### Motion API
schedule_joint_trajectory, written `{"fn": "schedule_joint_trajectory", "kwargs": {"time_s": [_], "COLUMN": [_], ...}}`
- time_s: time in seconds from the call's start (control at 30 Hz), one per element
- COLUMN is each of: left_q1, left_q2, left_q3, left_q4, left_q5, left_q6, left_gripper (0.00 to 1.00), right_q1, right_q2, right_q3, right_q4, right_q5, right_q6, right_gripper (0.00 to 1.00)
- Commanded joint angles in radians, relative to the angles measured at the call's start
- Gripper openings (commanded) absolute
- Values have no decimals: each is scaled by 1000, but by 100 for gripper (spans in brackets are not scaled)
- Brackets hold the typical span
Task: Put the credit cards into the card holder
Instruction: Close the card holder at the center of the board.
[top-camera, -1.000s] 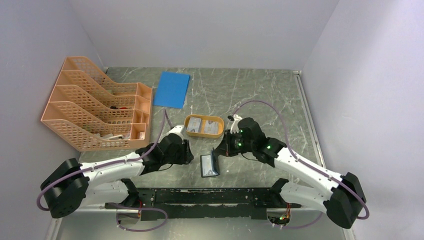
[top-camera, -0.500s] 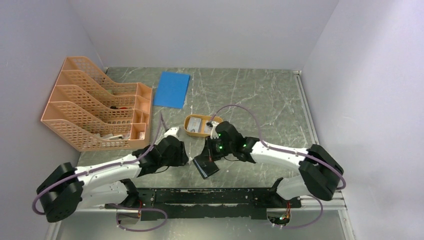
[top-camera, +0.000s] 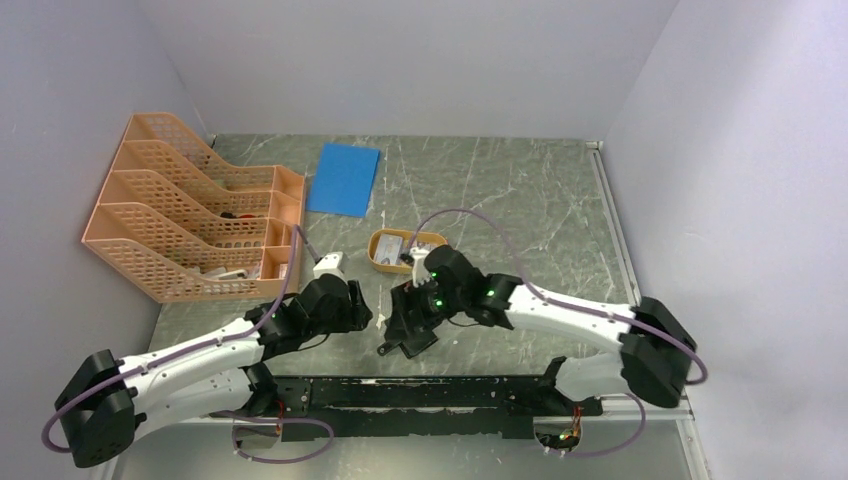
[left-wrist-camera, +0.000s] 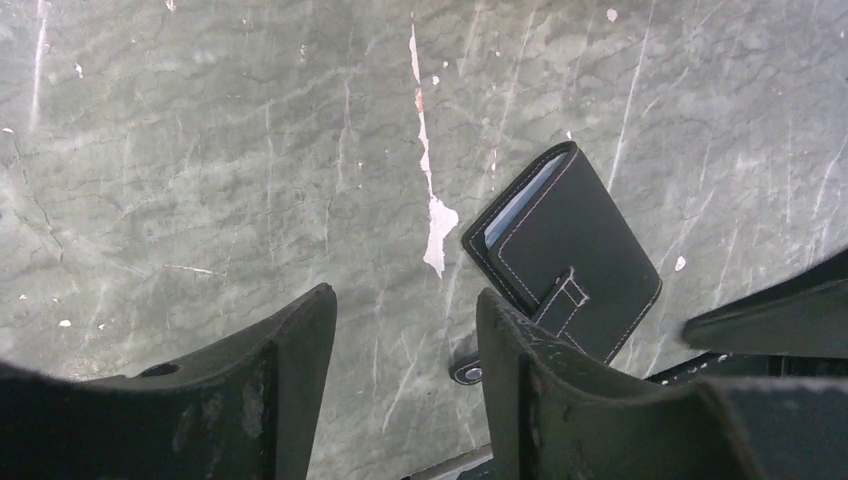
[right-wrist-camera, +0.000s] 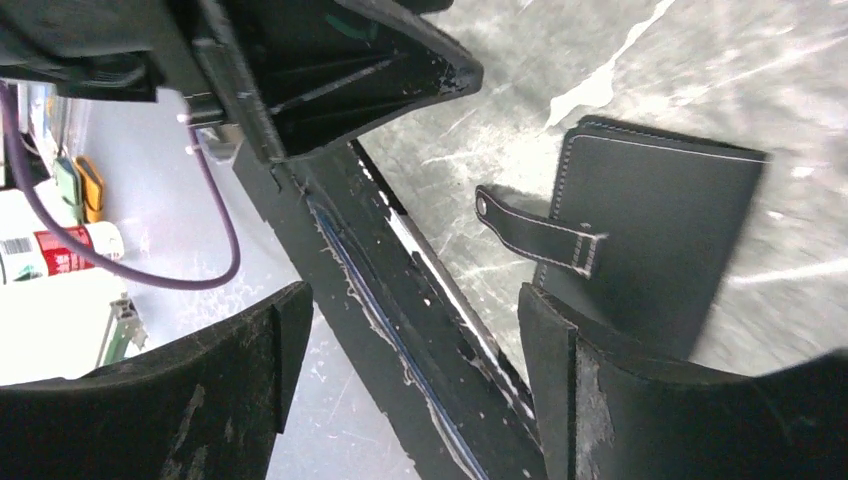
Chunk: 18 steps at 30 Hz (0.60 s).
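Observation:
The card holder (top-camera: 412, 328) lies closed on the table, black cover up, with its strap (right-wrist-camera: 530, 232) sticking out to the left. My right gripper (top-camera: 408, 318) hovers over it, open and empty (right-wrist-camera: 415, 292); one finger (right-wrist-camera: 600, 390) overlaps the holder's (right-wrist-camera: 650, 250) near edge. My left gripper (top-camera: 358, 306) stands just left of the holder (left-wrist-camera: 575, 255), open with only bare table between its fingers (left-wrist-camera: 405, 293). A pale credit card (top-camera: 392, 248) shows in the orange dish (top-camera: 384, 262); the right arm hides the rest of the dish.
An orange mesh file rack (top-camera: 190, 215) fills the left side. A blue flat sheet (top-camera: 343, 178) lies at the back. The black base rail (top-camera: 420, 392) runs along the near edge, close below the holder.
The right gripper swung left onto the open card holder, folded it down, then opened and let go. The left gripper opened wider and shifted slightly left.

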Motion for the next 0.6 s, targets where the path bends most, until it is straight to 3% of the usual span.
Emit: {"fn": "schedule_joint_trajectory", "kwargs": {"time_s": [0.0,0.2,0.33,0.57], "left_q1": [4,0,-39,-108], "left_q2": [-30,44,154,269], "left_q3": [53,55,64,82], "left_q4": [-16,102,181,221], "left_q5": [15,225,329,336], "left_q6": [-14,19,47,86], "left_gripper": [63,70,72,73], "right_q1": [-66,-158,-157,-157], "right_q2": [-175,-188,-168,-179], "right_q3": [-7,-138,-233,-323], "right_q4": [-98,-67,38,128], "right_q5": [112,206,198,225], "right_q6": [-52,4,64,145], "right_gripper": [76,62,61,61]}}
